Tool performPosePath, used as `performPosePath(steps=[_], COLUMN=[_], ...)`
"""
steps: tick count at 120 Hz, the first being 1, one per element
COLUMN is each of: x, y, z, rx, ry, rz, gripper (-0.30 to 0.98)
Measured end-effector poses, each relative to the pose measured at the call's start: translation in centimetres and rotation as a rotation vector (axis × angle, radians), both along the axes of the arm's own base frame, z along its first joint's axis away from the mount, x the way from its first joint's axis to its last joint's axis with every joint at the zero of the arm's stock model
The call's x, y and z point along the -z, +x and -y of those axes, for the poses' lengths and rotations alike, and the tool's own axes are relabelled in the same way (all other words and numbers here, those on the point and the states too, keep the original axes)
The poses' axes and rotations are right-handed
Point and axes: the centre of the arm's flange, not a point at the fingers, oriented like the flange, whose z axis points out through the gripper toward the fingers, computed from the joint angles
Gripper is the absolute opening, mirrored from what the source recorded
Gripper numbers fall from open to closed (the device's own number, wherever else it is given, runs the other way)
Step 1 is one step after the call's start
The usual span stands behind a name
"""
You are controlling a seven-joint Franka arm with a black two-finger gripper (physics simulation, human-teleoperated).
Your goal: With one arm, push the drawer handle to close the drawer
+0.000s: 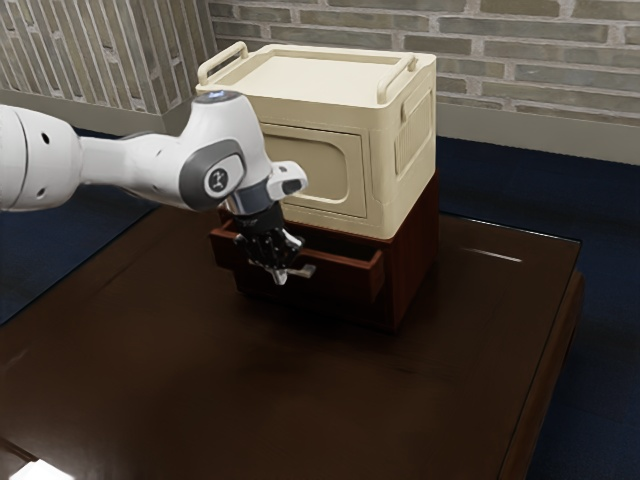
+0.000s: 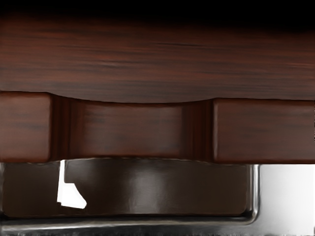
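The black gripper (image 1: 272,252) is at the front of the dark red-brown drawer (image 1: 345,278), which stands partly pulled out of its wooden cabinet (image 1: 414,262). Just beside the gripper's lower end is the light metal handle (image 1: 302,271); whether they touch is unclear. From the hand, the drawer's front board (image 2: 133,130) runs across with a scooped notch in its upper edge, and the drawer's inside (image 2: 147,64) lies beyond it. A shiny metal bar of the handle (image 2: 123,226) appears close under the hand.
A cream storage box (image 1: 400,150) with raised side rails sits on top of the wooden cabinet, above the drawer. The dark glossy table (image 1: 250,400) extends in front, its edge toward the exterior view's right. A brick wall (image 1: 540,75) stands behind.
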Motion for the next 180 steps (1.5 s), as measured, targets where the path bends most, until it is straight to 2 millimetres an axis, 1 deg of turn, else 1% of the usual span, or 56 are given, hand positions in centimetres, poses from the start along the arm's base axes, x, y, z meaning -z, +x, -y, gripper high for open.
performPosePath(steps=[36, 64, 76, 94, 115, 142, 144, 154, 157, 164, 168, 172, 174, 176, 180], x=[-0.2, 0.1, 0.2, 0.4, 0.4, 0.5, 0.5, 0.4, 0.2, 0.1, 0.1, -0.3, -1.2, -2.5, -6.5], y=[1.6, 2.7, 3.0, 3.7, 4.3, 4.7, 4.7, 4.6, 4.4, 3.3, 1.8, -0.1, -1.3, -2.5, -4.4], z=[-0.4, -0.3, -0.7, -1.7, -2.2, -1.6, -1.5, -1.1, -1.0, -1.7, -2.4, -2.9, -3.1, -3.2, -3.3], rx=[0.015, 0.022, 0.078, 0.215, 0.315, 0.357, 0.358, 0.35, 0.336, 0.293, 0.267, 0.244, 0.232, 0.22, 0.197], ry=[0.004, -0.006, 0.001, 0.014, 0.033, 0.026, 0.024, 0.022, 0.019, 0.02, 0.028, 0.041, 0.052, 0.064, 0.087], rz=[0.028, 0.041, 0.054, 0.08, 0.097, 0.121, 0.123, 0.13, 0.132, 0.123, 0.11, 0.099, 0.103, 0.115, 0.15], gripper=[-0.1, -0.1, -0.1, -0.1, -0.1, -0.12, -0.1, -0.1, -0.07, -0.09, -0.09, -0.1, -0.1, -0.1, -0.1])
